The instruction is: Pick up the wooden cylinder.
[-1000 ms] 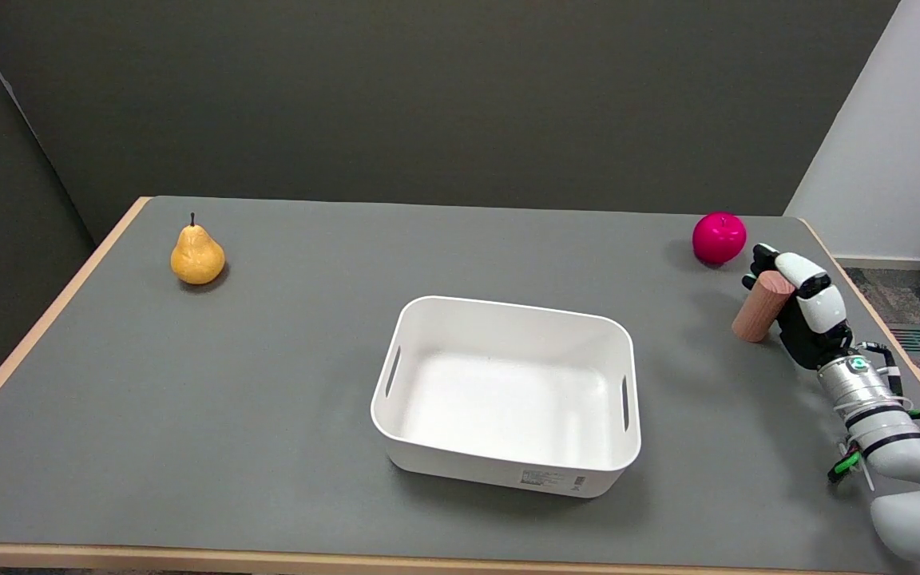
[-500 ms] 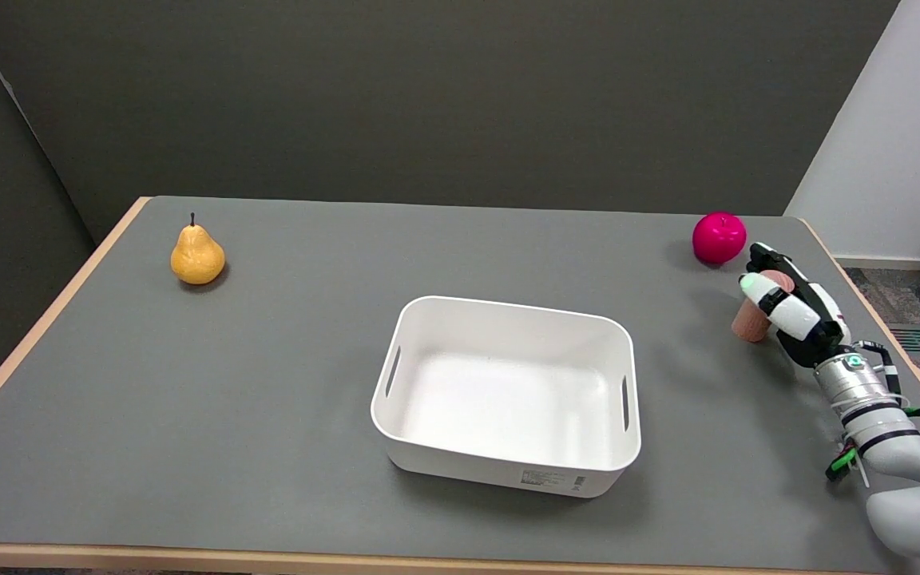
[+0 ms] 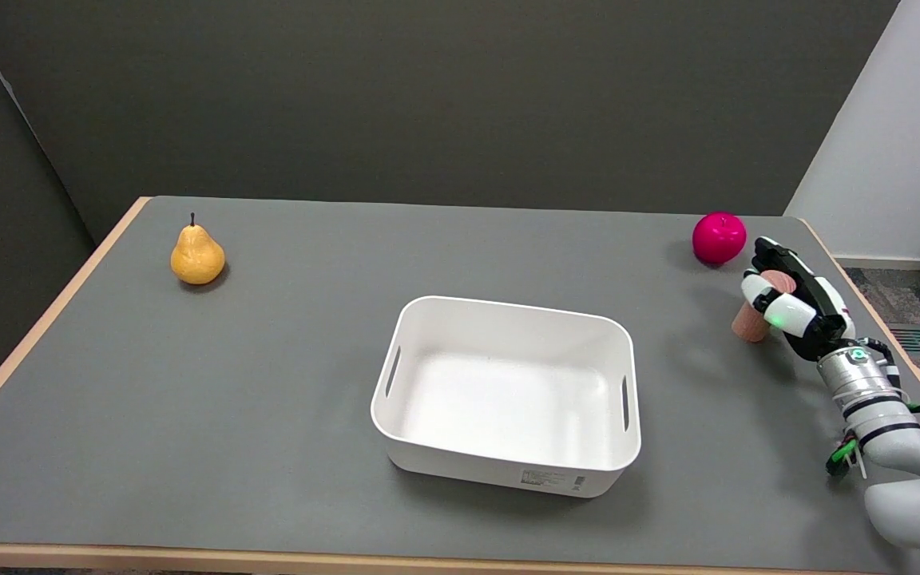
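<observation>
Reaching in from the table's [image 3: 109, 447] near right corner, wrapped the right hand [image 3: 791, 303] around the cylinder [image 3: 750, 323]: fingers [image 3: 771, 303] curled over its upper part, apparently holding it, probably to get a firm side grip before any lift. Kept the cylinder upright, with its base low by the surface near the right edge; contact with the table impossible to judge. Left the white bin [image 3: 508, 471] mid-table, well apart. Kept the pink apple [image 3: 719, 237] just beyond the hand, near the far right corner, close enough to risk a knock. Left the pear [image 3: 197, 255] far off by the left edge.
</observation>
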